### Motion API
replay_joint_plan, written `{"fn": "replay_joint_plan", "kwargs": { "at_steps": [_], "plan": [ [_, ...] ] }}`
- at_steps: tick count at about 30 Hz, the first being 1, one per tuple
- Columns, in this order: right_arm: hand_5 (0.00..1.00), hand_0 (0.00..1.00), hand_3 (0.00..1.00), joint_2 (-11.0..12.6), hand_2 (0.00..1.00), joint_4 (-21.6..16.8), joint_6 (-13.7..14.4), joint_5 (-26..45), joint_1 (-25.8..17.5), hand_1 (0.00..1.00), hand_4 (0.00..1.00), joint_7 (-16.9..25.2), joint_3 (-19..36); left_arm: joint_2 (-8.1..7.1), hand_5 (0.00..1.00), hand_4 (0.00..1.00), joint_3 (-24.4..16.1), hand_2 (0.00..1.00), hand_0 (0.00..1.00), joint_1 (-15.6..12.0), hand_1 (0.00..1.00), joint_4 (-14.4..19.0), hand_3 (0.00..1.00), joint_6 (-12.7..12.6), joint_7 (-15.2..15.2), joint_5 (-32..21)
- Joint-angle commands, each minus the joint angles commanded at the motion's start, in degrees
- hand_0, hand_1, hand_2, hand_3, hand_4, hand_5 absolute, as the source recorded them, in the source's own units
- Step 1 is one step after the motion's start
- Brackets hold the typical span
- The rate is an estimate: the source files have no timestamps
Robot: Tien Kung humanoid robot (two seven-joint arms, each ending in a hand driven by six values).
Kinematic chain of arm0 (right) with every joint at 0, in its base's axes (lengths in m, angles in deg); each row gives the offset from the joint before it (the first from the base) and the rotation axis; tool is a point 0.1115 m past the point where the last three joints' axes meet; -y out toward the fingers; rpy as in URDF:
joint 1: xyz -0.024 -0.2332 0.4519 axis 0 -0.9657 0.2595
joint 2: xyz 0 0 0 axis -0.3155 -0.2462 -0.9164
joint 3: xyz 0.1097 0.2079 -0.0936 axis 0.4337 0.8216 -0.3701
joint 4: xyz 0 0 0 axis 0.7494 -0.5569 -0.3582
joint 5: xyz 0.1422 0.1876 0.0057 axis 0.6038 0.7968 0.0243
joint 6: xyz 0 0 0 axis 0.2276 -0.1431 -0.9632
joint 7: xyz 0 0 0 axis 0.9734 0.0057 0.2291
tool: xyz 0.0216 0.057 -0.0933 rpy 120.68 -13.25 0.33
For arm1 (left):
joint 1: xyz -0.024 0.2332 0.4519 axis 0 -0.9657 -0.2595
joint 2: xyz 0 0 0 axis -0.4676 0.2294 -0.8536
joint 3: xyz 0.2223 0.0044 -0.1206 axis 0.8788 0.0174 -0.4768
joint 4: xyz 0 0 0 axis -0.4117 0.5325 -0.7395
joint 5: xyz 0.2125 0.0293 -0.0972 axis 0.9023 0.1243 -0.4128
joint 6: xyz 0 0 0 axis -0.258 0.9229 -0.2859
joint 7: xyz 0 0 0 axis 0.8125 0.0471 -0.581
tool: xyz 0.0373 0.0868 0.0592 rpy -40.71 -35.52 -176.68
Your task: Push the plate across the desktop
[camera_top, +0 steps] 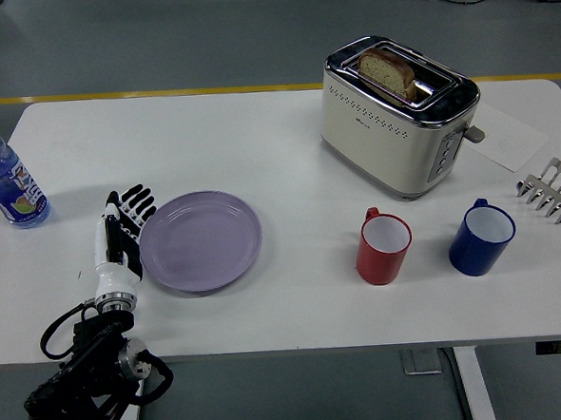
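Plate: the lilac plate (201, 240) is lying flat on the white table (256, 126), left of the tabletop's middle and nearer its near edge than its far one.
Left hand: the left hand (122, 239) is standing edge-on against the plate's left rim, fingers straight and spread apart, gripping nothing; it looks to be touching the rim, though I cannot tell how firmly.
Right hand: it is not showing anywhere in the head view.
Step in hand: judging from the pose, the hand is working as a flat paddle, shoving the plate rightward along the near part of the tabletop.
Doing it well: the palm should be staying low and square to the rim so the plate is sliding rather than spinning or riding up; pressure belongs near the rim's mid-height, with the push line running through the plate's centre.
Path ahead: the red mug (384, 247) is standing to the right, well apart from the plate, with the blue mug (481, 239) beyond it; the push should be stopping short of the red one.
Bystanders: the toaster (396, 114) toward the far right and the water bottle (5, 179) at the left edge are sitting clear of the path.
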Motion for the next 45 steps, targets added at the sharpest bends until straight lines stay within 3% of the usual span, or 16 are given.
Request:
{"fn": "replay_joint_plan", "kwargs": {
  "at_steps": [28,45],
  "plan": [
    [0.158,0.636,0.582,0.1,0.644,0.0,-0.1,-0.2,-0.7,0.612,0.369,0.0,-0.1,0.2,0.998,0.453,8.9,0.694,0.696,2.0,0.711,1.8,0.62,0.2,0.0,-4.0],
    [0.158,0.636,0.582,0.1,0.644,0.0,0.0,0.4,-0.5,0.612,0.369,0.1,-0.5,0.2,0.998,0.448,12.2,0.693,0.695,2.8,0.711,4.0,0.618,0.1,0.0,-4.7]
  ]
}}
